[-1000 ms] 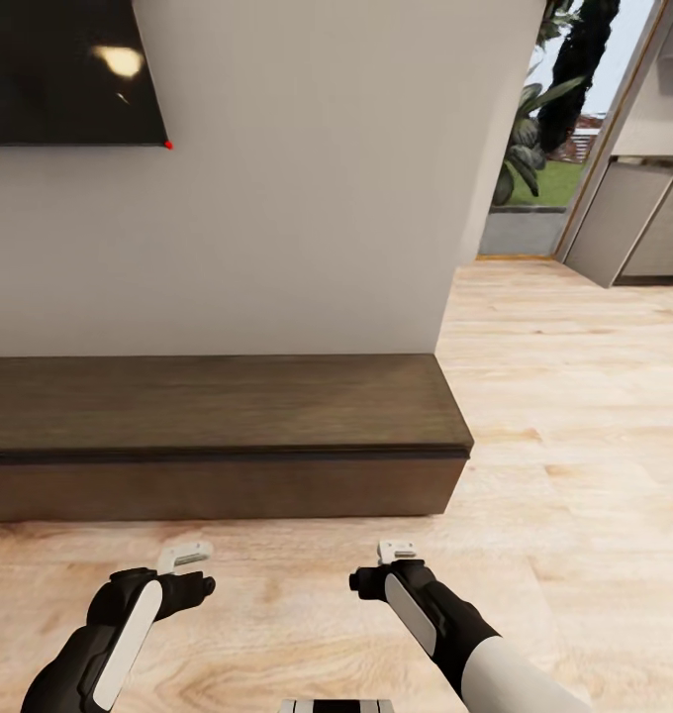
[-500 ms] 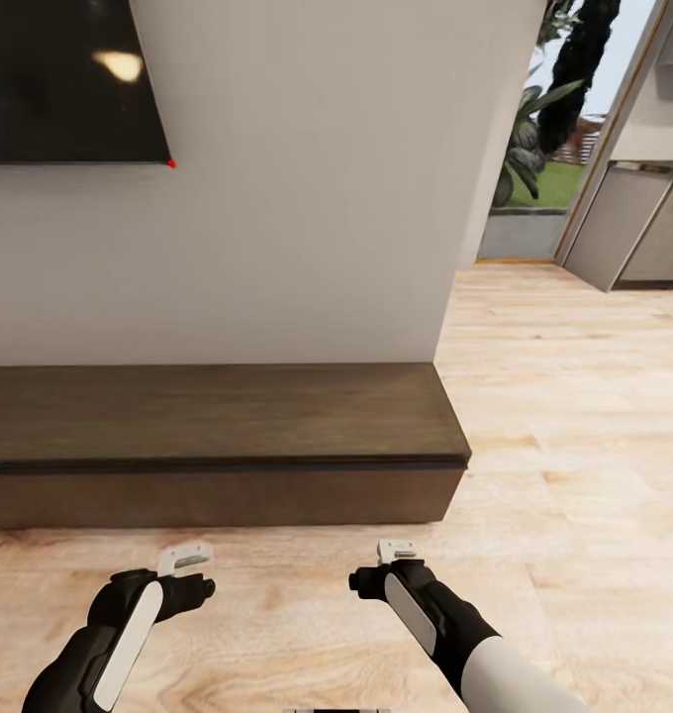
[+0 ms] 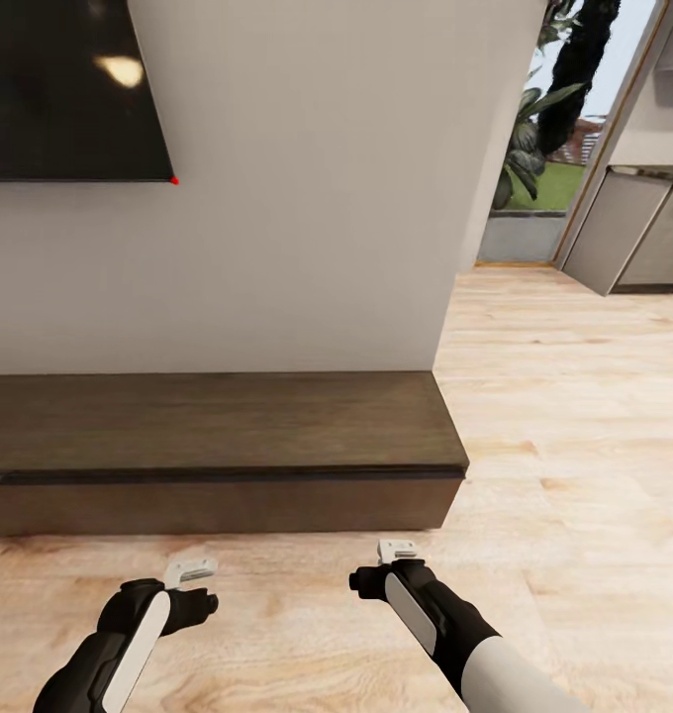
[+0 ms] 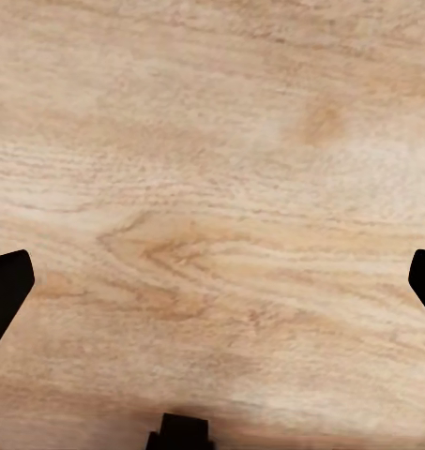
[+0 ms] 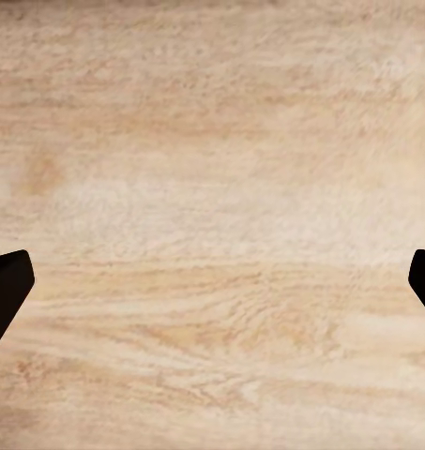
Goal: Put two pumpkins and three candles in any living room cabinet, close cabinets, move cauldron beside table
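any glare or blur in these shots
Head view: sharp, with a bright lamp reflection on the dark wall screen and soft shade under the cabinet top's front lip. Both wrist views: evenly lit wood floor, slightly soft grain, no glare.

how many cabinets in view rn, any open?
1. The long dark wood cabinet sits against the white wall below the TV, its front shut. It runs off the head view's left edge, so more may be hidden.
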{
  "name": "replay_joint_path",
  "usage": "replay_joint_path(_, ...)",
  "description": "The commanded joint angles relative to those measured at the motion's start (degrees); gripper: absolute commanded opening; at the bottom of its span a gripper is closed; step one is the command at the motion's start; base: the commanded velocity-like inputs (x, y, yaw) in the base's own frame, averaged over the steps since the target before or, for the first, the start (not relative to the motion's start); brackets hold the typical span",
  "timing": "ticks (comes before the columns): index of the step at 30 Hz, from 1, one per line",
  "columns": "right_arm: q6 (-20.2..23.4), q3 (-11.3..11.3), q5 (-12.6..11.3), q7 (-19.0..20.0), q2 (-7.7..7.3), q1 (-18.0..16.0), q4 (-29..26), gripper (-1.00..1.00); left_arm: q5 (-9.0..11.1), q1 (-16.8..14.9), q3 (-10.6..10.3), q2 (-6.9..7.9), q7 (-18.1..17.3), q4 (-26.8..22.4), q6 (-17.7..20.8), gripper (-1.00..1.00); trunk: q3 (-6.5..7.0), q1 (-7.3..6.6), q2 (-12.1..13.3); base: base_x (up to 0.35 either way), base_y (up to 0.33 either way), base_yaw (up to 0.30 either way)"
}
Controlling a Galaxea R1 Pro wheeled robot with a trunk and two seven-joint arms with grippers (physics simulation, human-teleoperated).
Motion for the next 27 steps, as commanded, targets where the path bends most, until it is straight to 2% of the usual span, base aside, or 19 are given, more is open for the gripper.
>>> replay_joint_path(1,0.0,0.0,0.0,0.0,0.00,0.0,0.0,1.00,0.0,0.0,0.0,0.00,0.0,0.3,0.0,1.00,0.18,-0.23,0.4,0.000,0.000,0.000)
replay_joint_path(9,-0.2,0.0,-0.1,0.0,-0.18,0.1,0.7,1.00,-0.1,0.0,0.1,0.00,0.0,3.6,-0.8,1.00,1.62,-1.98,3.6,0.000,0.000,0.000)
replay_joint_path(14,-4.6,0.0,-0.3,0.0,-0.30,1.3,3.6,1.00,-0.2,0.0,0.1,0.00,0.0,4.5,-1.3,1.00,2.52,-3.08,5.6,0.000,0.000,0.000)
replay_joint_path(20,-5.1,0.0,-0.2,-0.1,-0.36,2.6,4.0,1.00,-0.1,0.0,0.0,0.07,0.0,5.4,-2.4,1.00,3.60,-4.40,8.0,0.000,0.000,0.000)
replay_joint_path(23,-5.2,0.0,-0.2,-0.1,-0.41,3.7,4.1,1.00,-0.2,0.0,0.1,0.12,0.0,9.0,-5.0,1.00,4.13,-5.06,9.2,0.000,0.000,0.000)
replay_joint_path(27,-8.2,0.0,-0.2,-0.1,-0.48,5.3,5.8,1.00,-0.4,0.0,0.1,0.23,0.0,18.6,-13.3,1.00,4.85,-5.94,10.8,0.000,0.000,0.000)
